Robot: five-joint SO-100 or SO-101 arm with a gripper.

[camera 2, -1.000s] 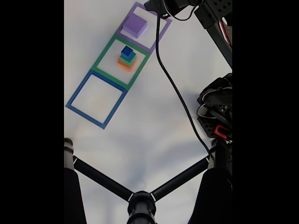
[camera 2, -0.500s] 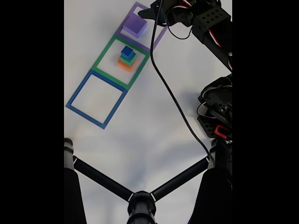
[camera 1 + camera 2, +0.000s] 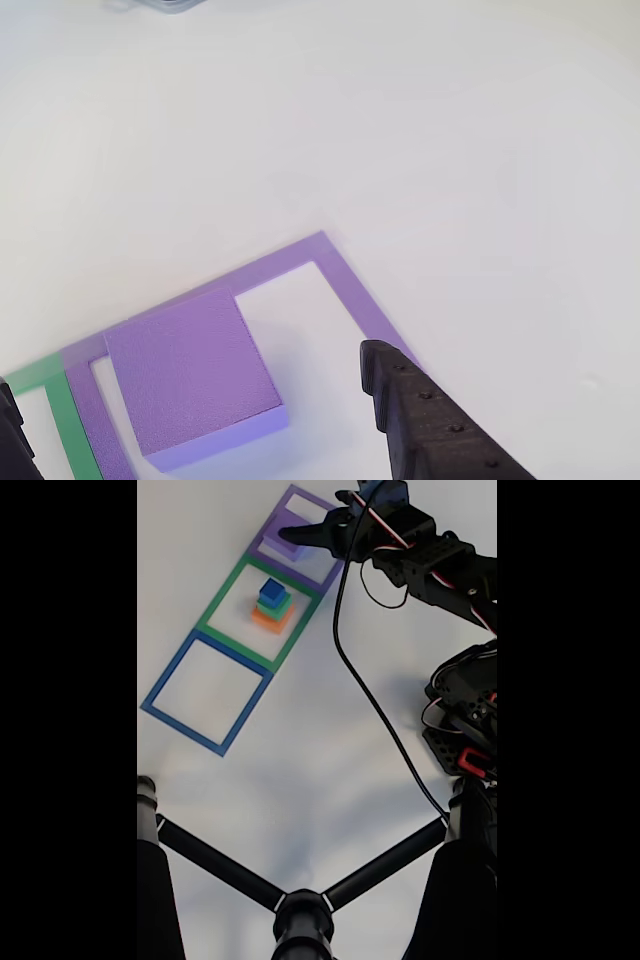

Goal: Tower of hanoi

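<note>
Your hand (image 3: 290, 535) hangs open over the purple block (image 3: 190, 375) at lower left; descend off-centre and you'll shove it.

**White tabletop under even light**

A plain white table (image 3: 300, 740) carries the whole scene, smooth and matte, with soft, even light and only faint grey shading across it in the fixed view. Three flat square frames lie on it in a diagonal row, edges touching: a purple frame (image 3: 345, 552) nearest the top edge, a green frame (image 3: 228, 592) in the middle, and a blue frame (image 3: 170, 675) lowest. At the bottom edge a black stand (image 3: 300, 915) spreads two bars upward in a V. Black bands fill both sides of that picture.
</note>
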